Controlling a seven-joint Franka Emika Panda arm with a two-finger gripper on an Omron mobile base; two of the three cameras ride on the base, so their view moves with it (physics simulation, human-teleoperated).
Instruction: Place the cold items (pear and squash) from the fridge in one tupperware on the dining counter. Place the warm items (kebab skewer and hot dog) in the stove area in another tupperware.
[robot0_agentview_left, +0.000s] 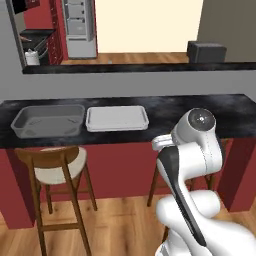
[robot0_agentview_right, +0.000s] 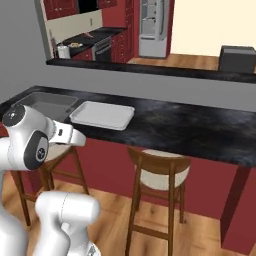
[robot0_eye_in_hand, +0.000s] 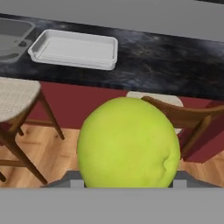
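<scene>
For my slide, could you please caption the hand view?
Pear held close before the camera, facing the dining counter with its shallow pale tray and two wooden stools below.

Even, bright, rendered light with only faint shadows; the glossy black marbled table (robot0_agentview_left: 165, 107) shows soft pale sheen toward three o'clock. Everything is slightly soft and low-resolution.

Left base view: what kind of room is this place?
Probably a home kitchen with a dining bar: a long glossy black marbled counter on a dark red base, wooden stools with pale seats before it, and a tall grey fridge behind.
</scene>
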